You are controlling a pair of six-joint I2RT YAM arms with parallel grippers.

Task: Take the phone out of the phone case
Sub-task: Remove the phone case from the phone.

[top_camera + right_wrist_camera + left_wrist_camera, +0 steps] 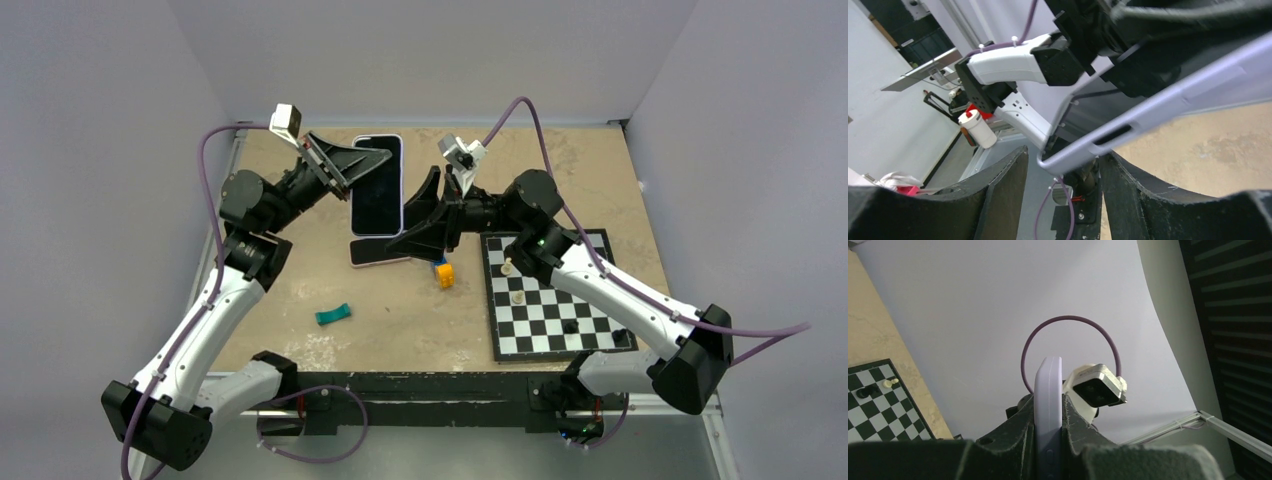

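The phone (377,190), dark screen up in a lavender case, is held above the table at the back centre. My left gripper (372,158) is shut on its upper end. In the left wrist view the case's edge (1048,385) stands upright, clamped between the two pads of the left gripper (1048,412). My right gripper (416,215) is open at the phone's lower right corner. In the right wrist view the case's lavender corner rim (1083,150) hangs between the spread jaws of the right gripper (1063,154), touching neither. A lavender strip (378,252) shows below the screen.
A chessboard (590,300) with a few pieces lies at the right front. A yellow and blue block (444,274) sits just below my right gripper. A teal object (333,315) lies on the tan tabletop at the left front.
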